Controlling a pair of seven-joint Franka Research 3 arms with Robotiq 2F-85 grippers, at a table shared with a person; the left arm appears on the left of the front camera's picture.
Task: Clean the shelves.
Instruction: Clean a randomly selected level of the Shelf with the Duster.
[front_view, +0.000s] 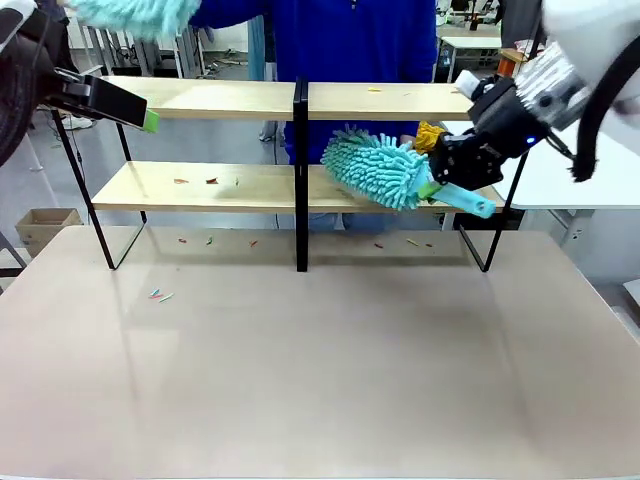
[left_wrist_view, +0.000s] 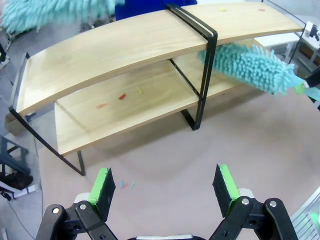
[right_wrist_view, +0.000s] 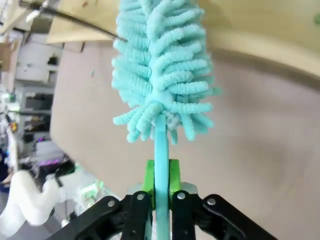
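right gripper (front_view: 447, 183) pinches the handle of teal duster (front_view: 375, 168); head at lower board (front_view: 150, 186) of shelves (front_view: 220, 97), along table (front_view: 320, 380) far edge. left gripper (left_wrist_view: 165, 186) spread, empty. step judged: sweeping lower board. next: reach crumbs (front_view: 195, 181) toward its left end.
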